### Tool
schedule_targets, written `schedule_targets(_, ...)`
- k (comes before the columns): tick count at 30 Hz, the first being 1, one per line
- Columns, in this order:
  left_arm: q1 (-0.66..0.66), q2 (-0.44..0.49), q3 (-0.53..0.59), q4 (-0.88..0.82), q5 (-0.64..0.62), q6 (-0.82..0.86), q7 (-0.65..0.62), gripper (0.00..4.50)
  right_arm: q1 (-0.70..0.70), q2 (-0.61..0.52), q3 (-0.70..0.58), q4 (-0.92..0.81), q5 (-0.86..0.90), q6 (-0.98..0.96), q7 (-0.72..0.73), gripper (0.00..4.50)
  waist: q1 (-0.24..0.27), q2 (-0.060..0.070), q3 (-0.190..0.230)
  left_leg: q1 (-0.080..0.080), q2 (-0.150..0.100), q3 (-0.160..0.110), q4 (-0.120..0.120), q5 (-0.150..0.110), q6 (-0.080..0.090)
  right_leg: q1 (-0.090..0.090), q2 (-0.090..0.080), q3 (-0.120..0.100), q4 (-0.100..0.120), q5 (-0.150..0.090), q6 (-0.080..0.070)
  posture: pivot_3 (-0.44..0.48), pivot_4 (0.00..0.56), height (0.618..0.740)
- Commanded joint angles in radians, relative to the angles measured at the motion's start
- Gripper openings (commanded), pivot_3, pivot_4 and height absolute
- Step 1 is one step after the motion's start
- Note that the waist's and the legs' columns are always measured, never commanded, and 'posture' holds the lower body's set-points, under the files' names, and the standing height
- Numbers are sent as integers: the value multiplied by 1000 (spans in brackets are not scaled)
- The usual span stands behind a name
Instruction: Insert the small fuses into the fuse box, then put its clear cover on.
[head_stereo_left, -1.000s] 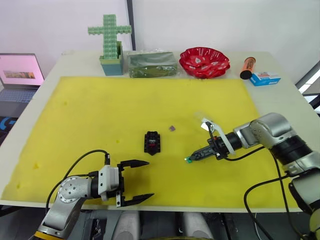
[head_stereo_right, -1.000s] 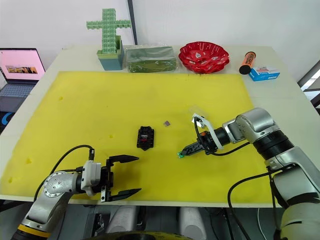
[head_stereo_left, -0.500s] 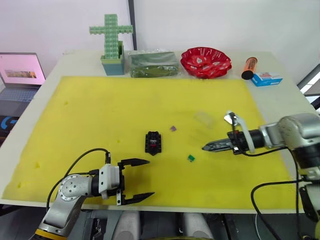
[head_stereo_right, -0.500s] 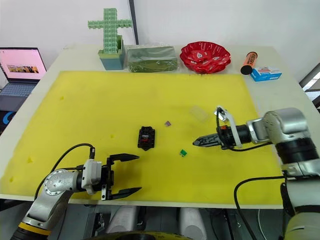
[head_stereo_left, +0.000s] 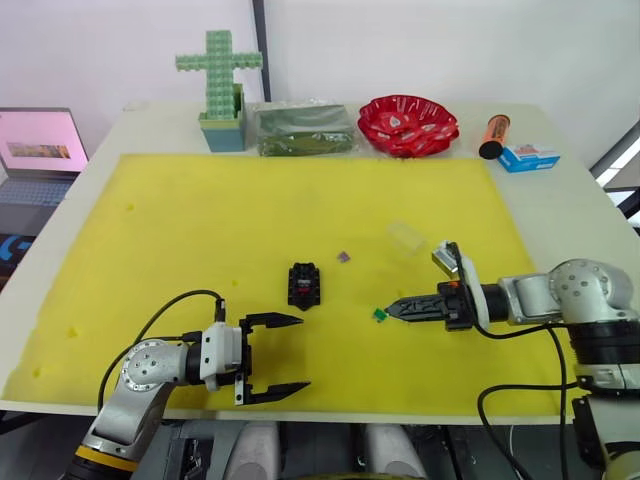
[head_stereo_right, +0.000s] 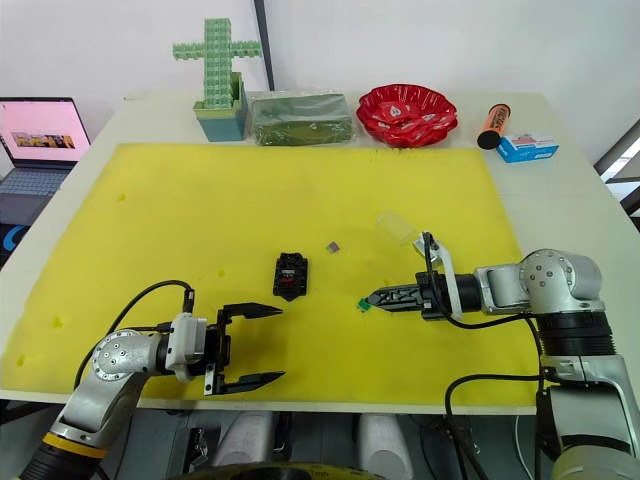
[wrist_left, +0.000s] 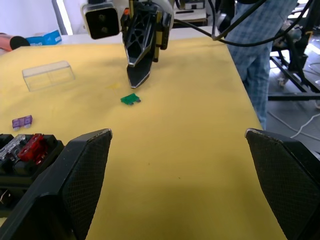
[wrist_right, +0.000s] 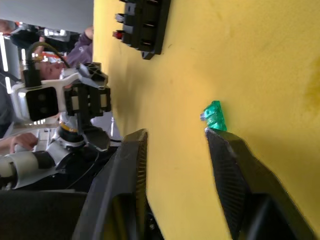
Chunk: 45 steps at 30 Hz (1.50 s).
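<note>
Left eye view is showing the left gripper (head_stereo_left: 290, 355) hovering over the near edge of the yellow foam mat (head_stereo_left: 200, 230), its two black fingers spread wide apart and holding nothing. Just beyond it, near the middle of the mat, the small black ribbed plastic fuse box (head_stereo_left: 304, 285) is lying flat; in the left wrist view a tiny red fuse (wrist_left: 33, 145) and a grey-white fuse (wrist_left: 11, 146) are sitting in its slots. A tiny purple fuse (head_stereo_left: 343, 256) is lying loose on the mat just right of the box and a little farther back. To the right again, the tiny green blocky fuse (head_stereo_left: 380, 315) is resting on the foam, just off the tips of the right gripper (head_stereo_left: 396, 311). That gripper is reaching in low from the right; the right wrist view is showing its fingers parted by a narrow gap with the green piece at one fingertip (wrist_right: 220, 137), not clamped between them. Behind that gripper the clear rectangular plastic cover (head_stereo_left: 405, 238) is lying on the mat, apart from the box
</note>
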Motion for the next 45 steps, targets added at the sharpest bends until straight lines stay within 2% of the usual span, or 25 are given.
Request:
schedule_targets(1, 18, 4, 3, -30, -13, 2, 6, 4500, -2, -13, -12, -9, 8, 5, -2, 1214, -1, 0, 0, 0, 0, 0, 0, 0, 0, 0, 0, 0, 0, 0, 0, 0, 150, 740)
schedule_targets(12, 47, 9, 8, -49, -12, 1, 21, 4500, -3, -51, -6, 7, -11, 5, 23, 1214, -1, 0, 0, 0, 1, 0, 0, 0, 0, 0, 2, 1, 0, 0, 0, 0, 150, 740)
schedule_targets(29, 40, 17, 14, -62, -15, 14, 33, 4500, -19, 35, -5, 19, -95, 5, 35, 1214, -2, -1, 0, 1, 6, 0, 0, 0, 0, 0, 9, 4, 1, 0, 0, 0, 150, 740)
schedule_targets(45, 45, 21, 19, -67, -13, 16, 46, 4500, -40, 62, 5, 34, -112, 5, 61, 1214, -3, -1, 0, 2, 6, 0, 0, 0, 1, -1, 10, 5, 2, 0, 0, 0, 150, 740)
